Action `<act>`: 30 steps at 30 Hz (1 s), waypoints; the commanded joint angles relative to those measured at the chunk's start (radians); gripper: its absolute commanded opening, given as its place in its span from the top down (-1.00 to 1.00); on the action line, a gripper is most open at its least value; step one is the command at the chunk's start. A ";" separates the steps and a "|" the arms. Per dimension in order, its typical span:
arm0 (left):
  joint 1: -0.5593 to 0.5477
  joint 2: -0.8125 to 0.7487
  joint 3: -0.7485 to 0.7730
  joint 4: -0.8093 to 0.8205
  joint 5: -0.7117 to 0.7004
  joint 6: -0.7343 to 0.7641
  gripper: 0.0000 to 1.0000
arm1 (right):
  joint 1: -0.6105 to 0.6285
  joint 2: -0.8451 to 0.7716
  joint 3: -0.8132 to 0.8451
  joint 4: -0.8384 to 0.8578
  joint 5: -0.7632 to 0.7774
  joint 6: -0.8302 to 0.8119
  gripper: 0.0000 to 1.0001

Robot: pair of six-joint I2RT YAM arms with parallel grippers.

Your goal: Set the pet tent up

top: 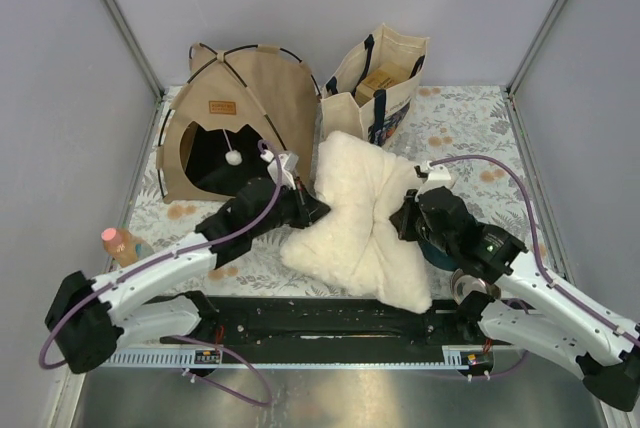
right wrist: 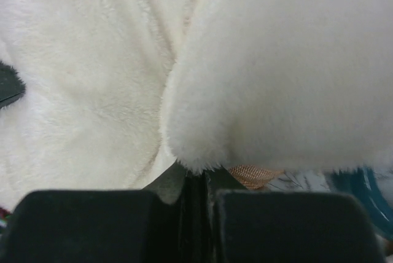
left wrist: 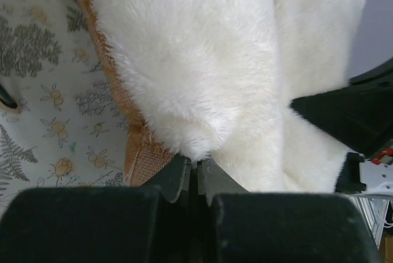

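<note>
Pillow (top: 360, 213) edges sit clamped in closed left pincer (left wrist: 196, 178) and closed right pincer (right wrist: 195, 182).

The left arm (top: 150, 273) and right arm (top: 560, 313) had white lower links, black upper joints and purple cables (top: 485, 157); the left tool (left wrist: 195, 168) and right tool (right wrist: 196, 177) were matte black.

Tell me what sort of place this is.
Probably a robot test cell, not a home: bare grey walls, a floral-covered table, and a left arm and right arm mounted at its near edge.
</note>
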 commanded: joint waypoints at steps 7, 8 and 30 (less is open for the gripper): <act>-0.020 -0.299 0.141 -0.450 0.053 0.123 1.00 | 0.165 0.128 0.144 0.361 -0.387 -0.043 1.00; -0.022 -0.344 0.139 -0.493 0.039 0.123 1.00 | 0.187 0.156 0.164 0.383 -0.388 -0.046 1.00; -0.022 -0.768 0.442 -1.313 -0.561 -0.039 1.00 | 0.434 0.996 1.056 0.099 -0.462 -0.135 1.00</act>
